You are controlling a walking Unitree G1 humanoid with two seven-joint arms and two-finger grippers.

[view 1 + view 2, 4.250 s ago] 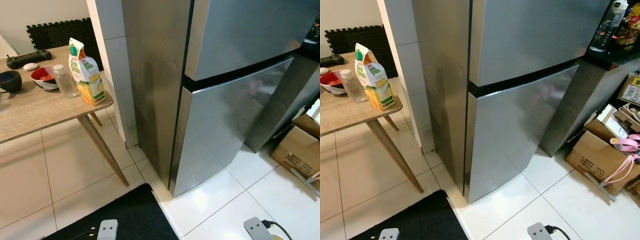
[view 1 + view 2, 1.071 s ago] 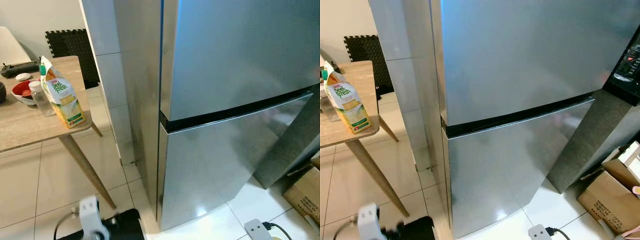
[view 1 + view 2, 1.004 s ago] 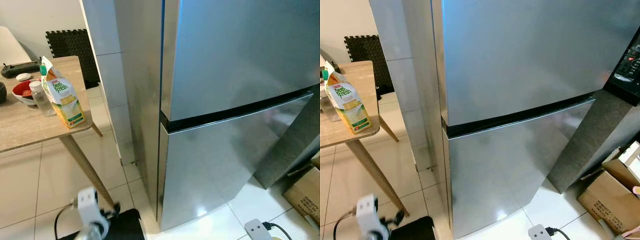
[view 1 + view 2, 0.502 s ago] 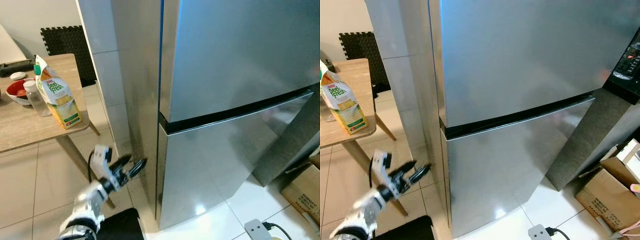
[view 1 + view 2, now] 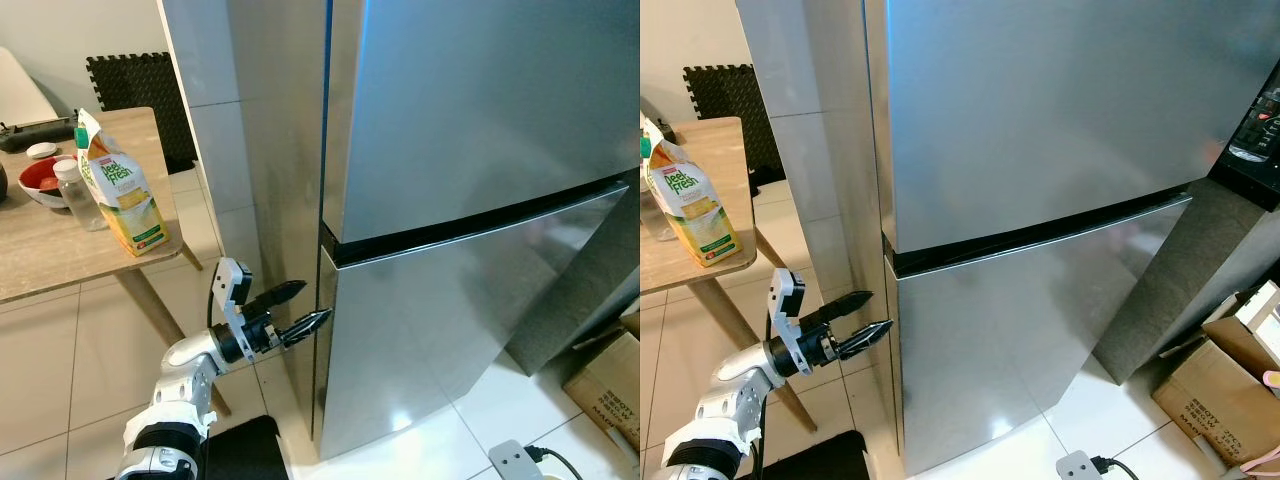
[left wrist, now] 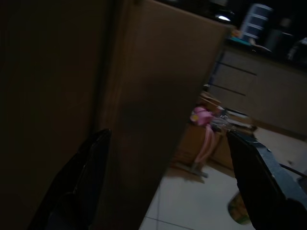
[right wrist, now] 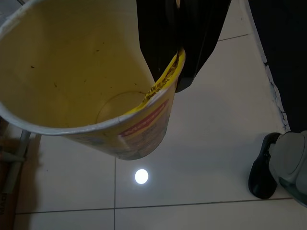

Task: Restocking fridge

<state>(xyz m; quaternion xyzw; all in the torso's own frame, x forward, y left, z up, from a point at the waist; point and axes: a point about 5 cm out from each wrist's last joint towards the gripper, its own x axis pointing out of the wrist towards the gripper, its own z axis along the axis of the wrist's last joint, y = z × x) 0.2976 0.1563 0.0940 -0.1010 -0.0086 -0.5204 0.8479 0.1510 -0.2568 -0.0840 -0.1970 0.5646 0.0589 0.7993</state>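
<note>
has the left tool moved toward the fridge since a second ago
Yes. The left tool has risen from near the floor and reached forward; its open fingertips now sit at the left edge of the fridge, just below the door seam.

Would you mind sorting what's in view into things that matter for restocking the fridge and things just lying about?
For the job:
- fridge
- left gripper, open at the fridge door's edge
- juice carton
- paper cup pinched by the right gripper

Lying about:
- bottle
- red bowl
- cardboard box
- foam mat

juice carton (image 5: 122,187) on the table reads "peel fresh".
</note>
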